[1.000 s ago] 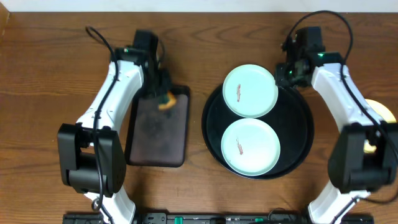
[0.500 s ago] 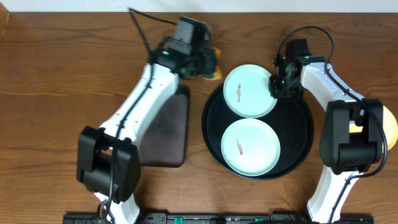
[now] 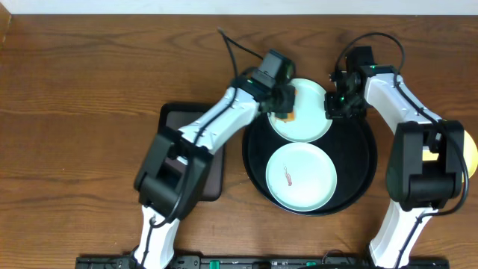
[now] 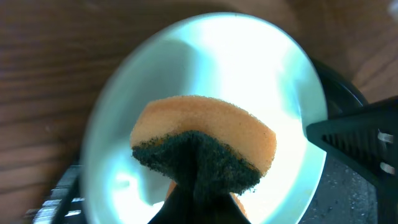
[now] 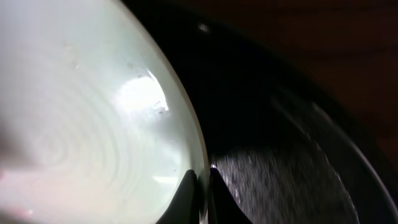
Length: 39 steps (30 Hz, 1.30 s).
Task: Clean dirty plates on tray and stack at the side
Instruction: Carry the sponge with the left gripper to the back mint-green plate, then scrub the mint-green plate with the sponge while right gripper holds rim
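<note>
Two mint-white plates lie on the round black tray [image 3: 358, 161]. The far plate [image 3: 310, 119] rests on the tray's back rim; the near plate [image 3: 301, 177] carries a reddish smear. My left gripper [image 3: 284, 112] is shut on an orange sponge with a dark scrub side [image 4: 205, 146] and holds it over the far plate's left part [image 4: 292, 81]. My right gripper [image 3: 331, 106] is shut on that plate's right rim [image 5: 200, 180]. A pale yellow plate [image 3: 469, 146] shows partly at the right edge, behind my right arm.
A smaller black rectangular tray [image 3: 216, 168] lies left of the round tray, partly under my left arm. The wooden table [image 3: 67, 112] extends to the left. The round tray's grainy floor [image 5: 273, 180] shows right of the gripped rim.
My left arm swung right from the rectangular tray, carrying the sponge onto the far plate. My right gripper moved in and closed on that plate's right rim.
</note>
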Each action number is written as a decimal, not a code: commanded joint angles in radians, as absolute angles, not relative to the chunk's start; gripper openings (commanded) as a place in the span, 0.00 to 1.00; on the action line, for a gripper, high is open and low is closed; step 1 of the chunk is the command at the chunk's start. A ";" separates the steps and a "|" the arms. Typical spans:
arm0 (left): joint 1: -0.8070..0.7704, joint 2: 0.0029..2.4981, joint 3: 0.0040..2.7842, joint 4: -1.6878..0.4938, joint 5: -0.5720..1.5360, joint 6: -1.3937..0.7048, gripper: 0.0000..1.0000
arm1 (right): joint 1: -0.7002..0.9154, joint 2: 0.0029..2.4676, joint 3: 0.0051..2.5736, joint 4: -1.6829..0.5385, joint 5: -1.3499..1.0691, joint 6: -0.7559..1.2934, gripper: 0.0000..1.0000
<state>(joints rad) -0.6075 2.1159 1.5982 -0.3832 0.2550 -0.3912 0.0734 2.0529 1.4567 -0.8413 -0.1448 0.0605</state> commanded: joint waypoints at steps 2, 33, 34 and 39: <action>-0.653 2.163 1.606 -0.339 0.243 -0.466 0.07 | 0.080 1.982 1.444 -0.875 -0.086 0.078 0.01; -0.635 2.252 1.606 -0.252 0.163 -0.614 0.07 | 0.110 1.963 1.444 -0.893 -0.056 0.069 0.01; -0.649 2.252 1.606 -0.245 0.173 -0.632 0.07 | 0.110 1.963 1.444 -0.894 -0.056 0.069 0.01; -0.734 2.252 1.606 -0.249 0.196 -0.698 0.07 | 0.110 1.963 1.444 -0.902 -0.056 0.070 0.01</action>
<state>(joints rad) -0.6796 2.2242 1.6108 -0.2489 0.1486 -0.6266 0.1032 1.9812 1.4517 -0.8921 -0.0662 0.0727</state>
